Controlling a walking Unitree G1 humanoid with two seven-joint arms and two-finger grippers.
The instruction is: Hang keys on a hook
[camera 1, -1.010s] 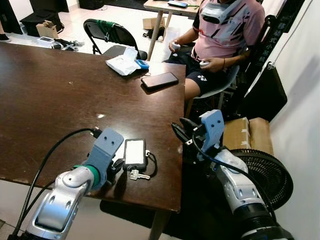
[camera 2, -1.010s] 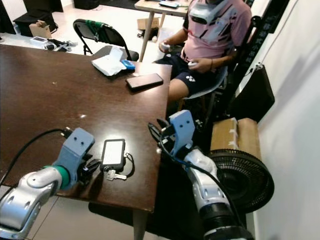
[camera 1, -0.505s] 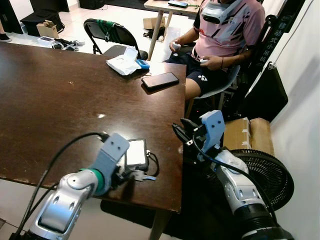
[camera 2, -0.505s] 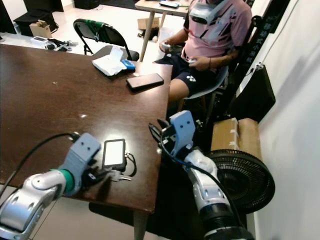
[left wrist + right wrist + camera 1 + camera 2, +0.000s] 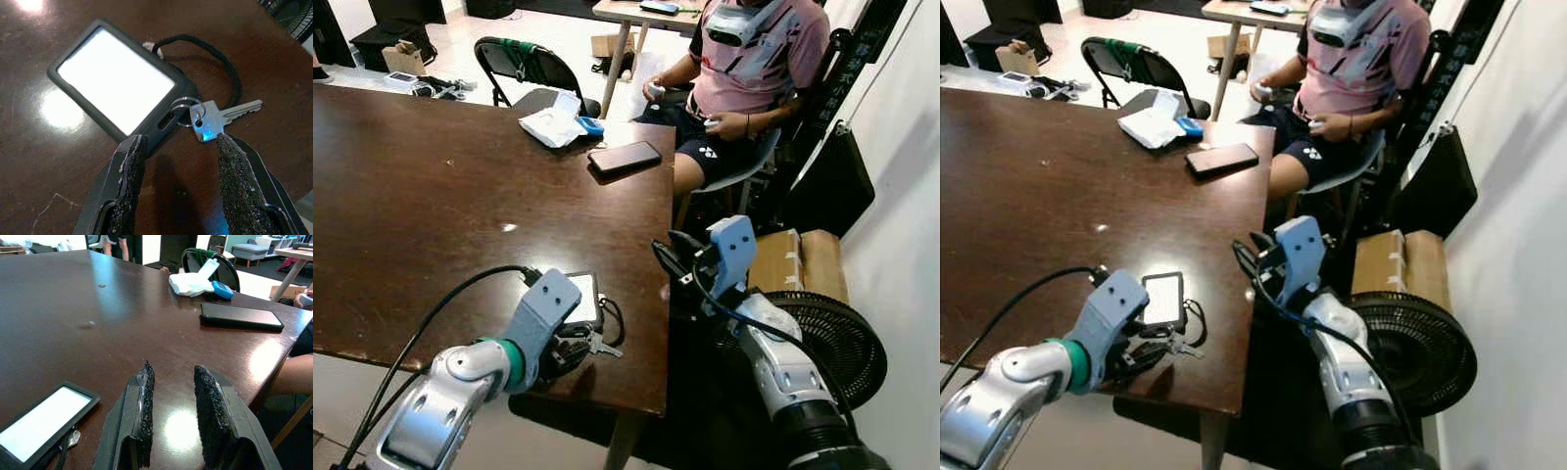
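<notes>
- One key and one card holder lie on the bench, lower centre.
- Left end effector spread just short of the key, unclenched.
- Right end effector released, holding nothing.

parted right pincer, table, phone
</notes>
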